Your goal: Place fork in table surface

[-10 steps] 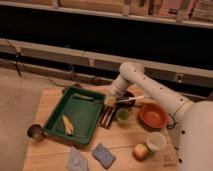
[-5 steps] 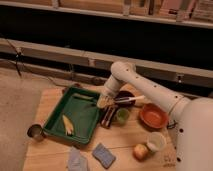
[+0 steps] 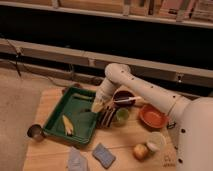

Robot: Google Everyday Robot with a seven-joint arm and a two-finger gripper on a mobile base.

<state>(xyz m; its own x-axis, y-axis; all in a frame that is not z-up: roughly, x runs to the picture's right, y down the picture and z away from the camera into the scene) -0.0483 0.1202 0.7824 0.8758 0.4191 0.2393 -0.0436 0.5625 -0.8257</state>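
The fork (image 3: 126,100), a thin pale utensil, appears to lie across a dark bowl (image 3: 122,95) behind the green cup (image 3: 121,116). My gripper (image 3: 97,106) hangs from the white arm (image 3: 135,85) over the right edge of the green tray (image 3: 55,122), just left of the fork and apart from it. I see a pale yellow item held in it. The light-brown table surface (image 3: 125,137) carries everything. A yellow pointed piece (image 3: 67,125) and a tan stick (image 3: 82,96) lie in the tray.
An orange bowl (image 3: 152,116) stands right of the green cup. A dark striped object (image 3: 107,117) sits under the gripper. A metal cup (image 3: 35,131) is at the left edge. A blue sponge (image 3: 103,154), grey packet (image 3: 77,160), apple (image 3: 140,150) and white cup (image 3: 156,142) line the front.
My gripper and forearm have swung left, from beside the dark bowl to the tray's right edge. The fork has stayed where it was.
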